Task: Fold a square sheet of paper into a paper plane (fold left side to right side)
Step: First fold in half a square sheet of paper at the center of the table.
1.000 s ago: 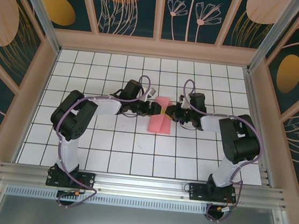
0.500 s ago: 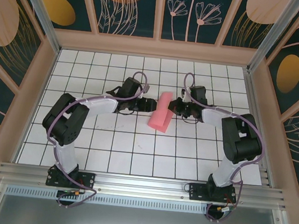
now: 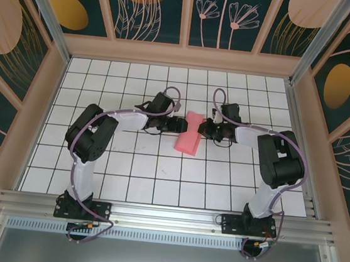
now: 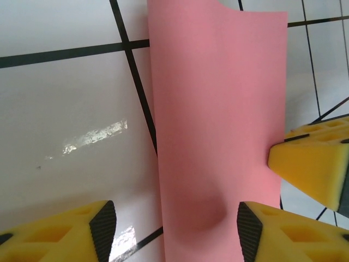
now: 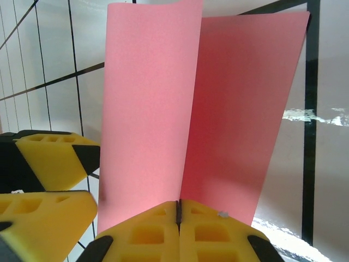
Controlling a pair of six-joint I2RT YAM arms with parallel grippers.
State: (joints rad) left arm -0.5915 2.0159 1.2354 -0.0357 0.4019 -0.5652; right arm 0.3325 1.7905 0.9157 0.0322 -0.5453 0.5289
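Grid tabletop (image 3: 127,163), paper (image 3: 189,137) in the middle: right tool (image 5: 178,212) clamped on its right edge, left tool (image 4: 173,226) spread apart, straddling the left edge.

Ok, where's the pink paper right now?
In the top view the folded pink sheet is mid-table between the left gripper and right gripper, which pinches its edge.

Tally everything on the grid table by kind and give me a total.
Paper: 1, the pink paper sheet, folded over
Robot arms: 2, the left arm and the right arm
Total: 3
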